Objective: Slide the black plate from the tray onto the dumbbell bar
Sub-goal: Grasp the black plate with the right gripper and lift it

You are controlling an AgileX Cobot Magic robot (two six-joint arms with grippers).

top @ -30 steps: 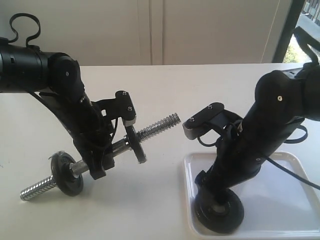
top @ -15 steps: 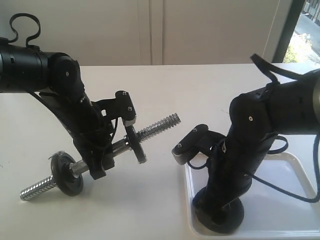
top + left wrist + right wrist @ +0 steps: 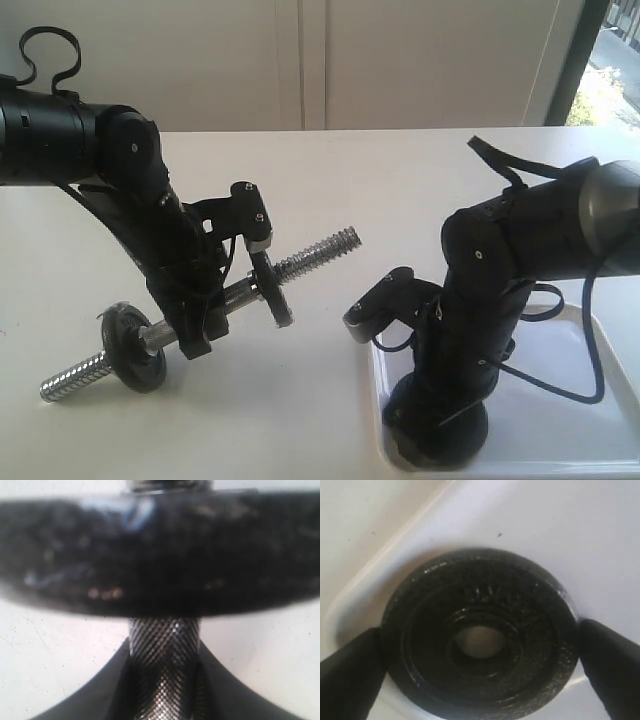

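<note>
right gripper (image 3: pixel 479 647): jaws spread wide, one finger (image 3: pixel 350 675) on each side of the black plate (image 3: pixel 485 595), just beside its rim; whether they touch it cannot be told.
black plate: lies flat in the tray (image 3: pixel 560 525), close to a corner.
tray: white, on the desk (image 3: pixel 330 180).
left gripper (image 3: pixel 165 690): closed on the knurled middle of the dumbbell bar (image 3: pixel 310 255), which is tilted with its threaded end raised toward the right arm.
bar discs: lower disc (image 3: pixel 135 350) and upper disc (image 3: pixel 272 290) sit on the bar, one on each side of the left gripper.
</note>
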